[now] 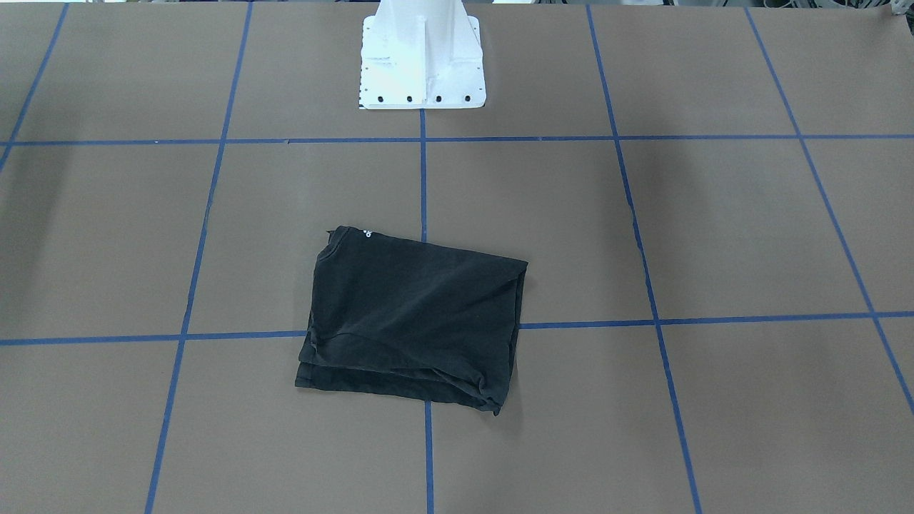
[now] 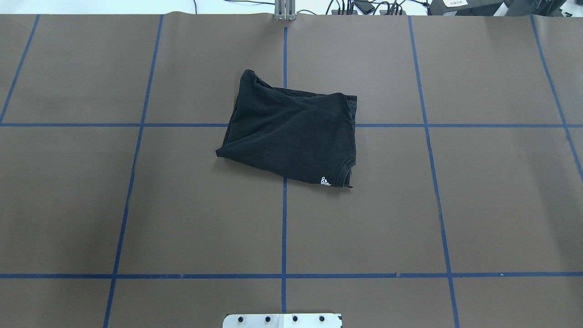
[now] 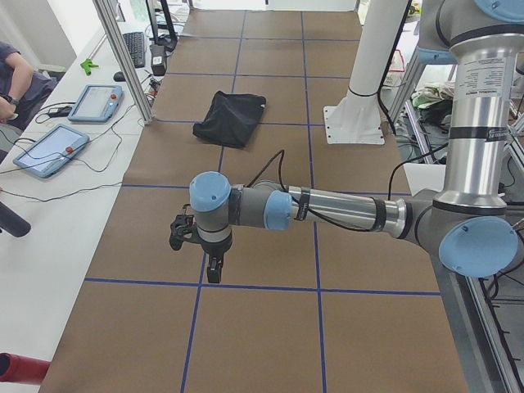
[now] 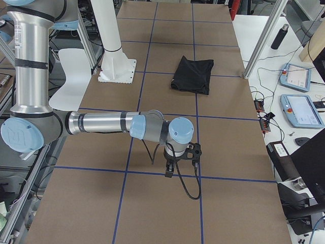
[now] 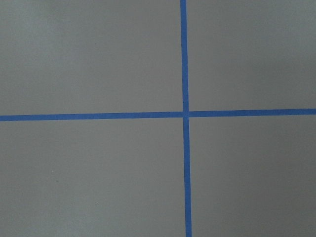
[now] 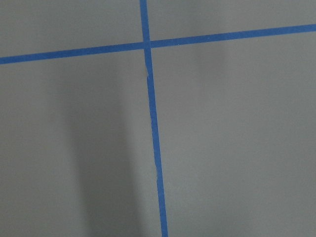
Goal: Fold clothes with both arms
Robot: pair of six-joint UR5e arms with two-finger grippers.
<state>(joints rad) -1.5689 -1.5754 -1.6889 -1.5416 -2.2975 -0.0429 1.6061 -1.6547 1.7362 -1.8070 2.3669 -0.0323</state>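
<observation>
- Though folded into a rough rectangle, plain side up, shows the black T-shirt (image 1: pixel 414 314) (image 2: pixel 291 132) lying slightly askew, with stacked layers peeking out along one edge and a tiny white logo (image 2: pixel 324 181) by the collar.
- Places it mid-bench (image 1: pixel 714 228), over a crossing of blue tape lines (image 1: pixel 423 178), in front of the white pedestal (image 1: pixel 421 64).
- Finds the left fingers (image 3: pixel 214 270) pointing down over bare bench, well apart from the shirt, nothing visibly held; cannot tell whether spread or clenched.
- Likewise the right fingers (image 4: pixel 168 170): pointing down, nothing visibly held, spread impossible to tell.
</observation>
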